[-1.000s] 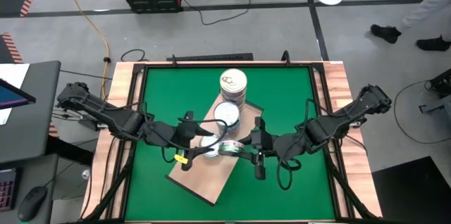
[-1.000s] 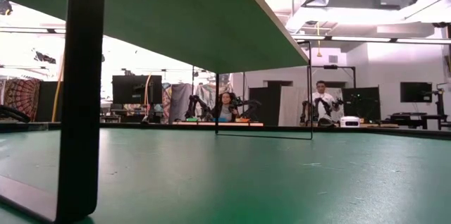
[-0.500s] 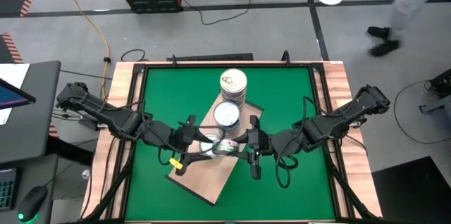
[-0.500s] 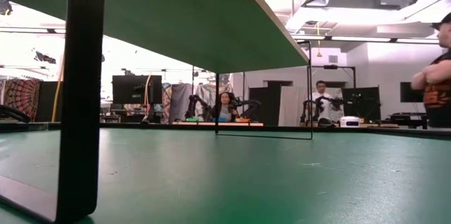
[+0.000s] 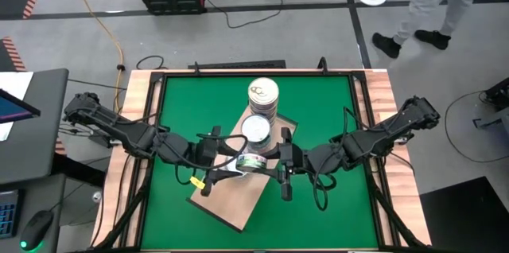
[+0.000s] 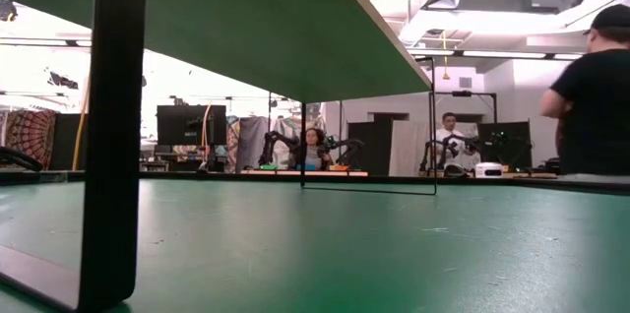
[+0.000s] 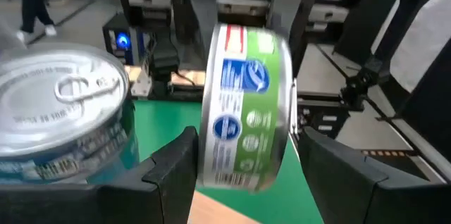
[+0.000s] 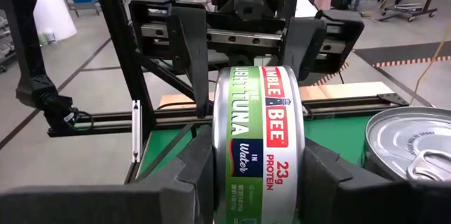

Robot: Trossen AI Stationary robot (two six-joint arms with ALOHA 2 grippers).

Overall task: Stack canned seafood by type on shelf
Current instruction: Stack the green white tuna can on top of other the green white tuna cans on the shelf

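Note:
A green-labelled tin of canned seafood point(image 5: 254, 162) hangs on edge over the tan shelf point(image 5: 229, 203), between my two grippers. My right gripper point(image 5: 269, 161) comes from the table's right and is shut on the tin point(image 8: 259, 146). My left gripper point(image 5: 242, 161) faces it from the left. It is open, its fingers point(image 7: 337, 175) on either side of the same tin point(image 7: 246, 111), with a gap on one side. A silver-lidded stack point(image 5: 256, 130) and a gold-lidded stack point(image 5: 264, 94) stand on the shelf's far part. My right gripper pinches the tin across its thickness, one finger point(image 8: 199, 175) on each flat end, so the labelled side wall point(image 8: 232, 171) faces its camera. The fingers come nearly level from the table's right. The tin stands on edge, lifted clear of the shelf.
The shelf is a raised board on black legs point(image 6: 113, 126) over the green table point(image 6: 394, 254). The silver-lidded stack point(image 7: 63, 111) stands close beside the held tin on its far side. A person point(image 5: 421, 6) walks beyond the table's far right corner.
Both grippers have tipped up a little toward level. The tin stays on edge between them over the shelf.

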